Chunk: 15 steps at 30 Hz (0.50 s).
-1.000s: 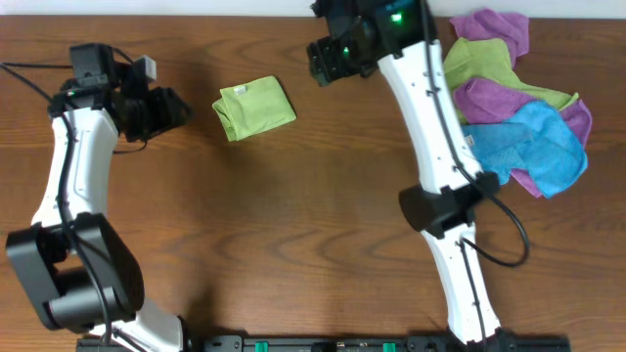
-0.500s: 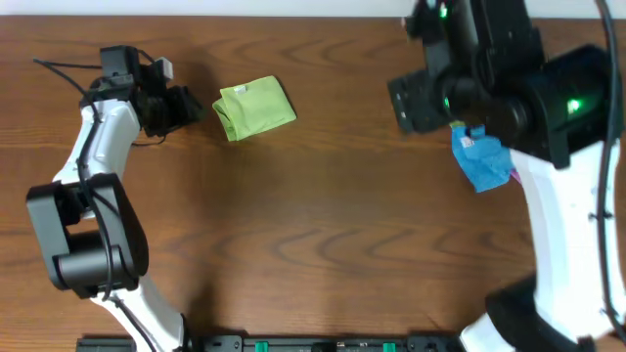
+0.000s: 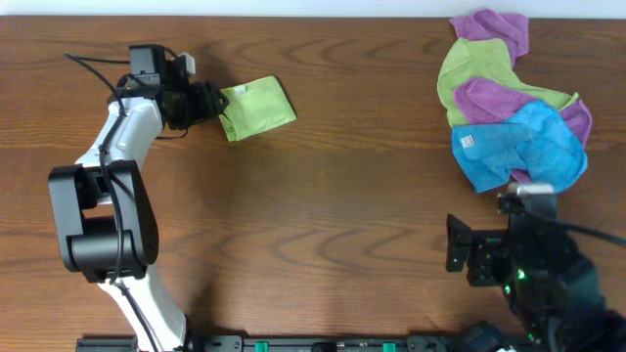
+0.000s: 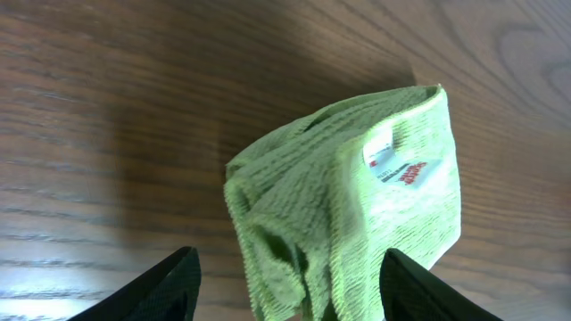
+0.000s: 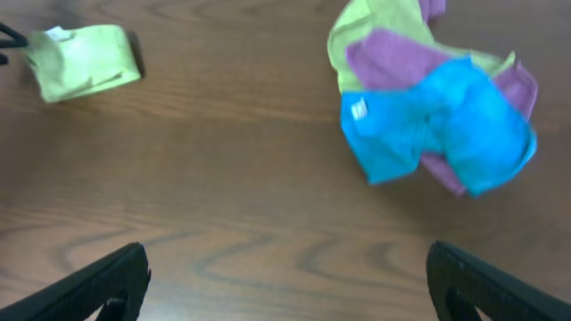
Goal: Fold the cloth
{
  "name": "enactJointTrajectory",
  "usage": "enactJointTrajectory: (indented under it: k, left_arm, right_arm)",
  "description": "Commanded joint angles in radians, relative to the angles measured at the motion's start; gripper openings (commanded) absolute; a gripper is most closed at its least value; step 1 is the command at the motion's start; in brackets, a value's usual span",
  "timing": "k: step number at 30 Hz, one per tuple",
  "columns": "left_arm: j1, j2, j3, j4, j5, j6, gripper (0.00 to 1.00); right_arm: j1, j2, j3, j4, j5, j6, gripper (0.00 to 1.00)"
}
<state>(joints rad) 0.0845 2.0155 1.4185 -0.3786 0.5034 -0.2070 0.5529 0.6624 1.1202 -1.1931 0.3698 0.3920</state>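
Observation:
The lime-green cloth (image 3: 257,106) lies folded into a small bundle at the far left of the table, its white tag facing up. In the left wrist view the cloth (image 4: 357,196) fills the middle, and its near end sits between the fingers. My left gripper (image 3: 209,101) is open at the cloth's left edge, with the fingers (image 4: 287,272) on either side of the bundle and not closed on it. My right gripper (image 3: 458,252) is open and empty, high at the near right, far from the cloth. The cloth also shows far off in the right wrist view (image 5: 85,61).
A pile of cloths (image 3: 514,108) lies at the far right: purple ones, a duller green one and a blue one (image 3: 518,147) on top at the front. It also shows in the right wrist view (image 5: 437,125). Bare brown wood (image 3: 333,215) lies between.
The right arm swung away from the far middle of the table and pulled back to the near right. My left gripper moved right, up to the cloth's left edge.

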Motion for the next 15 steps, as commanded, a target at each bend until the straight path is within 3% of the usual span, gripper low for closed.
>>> enactJointTrajectory:
  k: [1,7,15]
  left_arm:
    - [-0.011,0.008,0.008,0.01,-0.043,-0.019,0.68]
    - [-0.03,0.027,0.008,0.017,-0.043,-0.023,0.69]
    - [-0.032,0.089,0.008,0.014,-0.042,-0.041,0.7]
  right_arm:
    - [-0.008,-0.047,-0.126,0.055,0.067,0.086,0.99]
    - [-0.05,-0.002,-0.262,0.155,0.132,0.107,0.99]
    - [-0.103,0.047,-0.266,0.193,0.085,0.045,0.99]
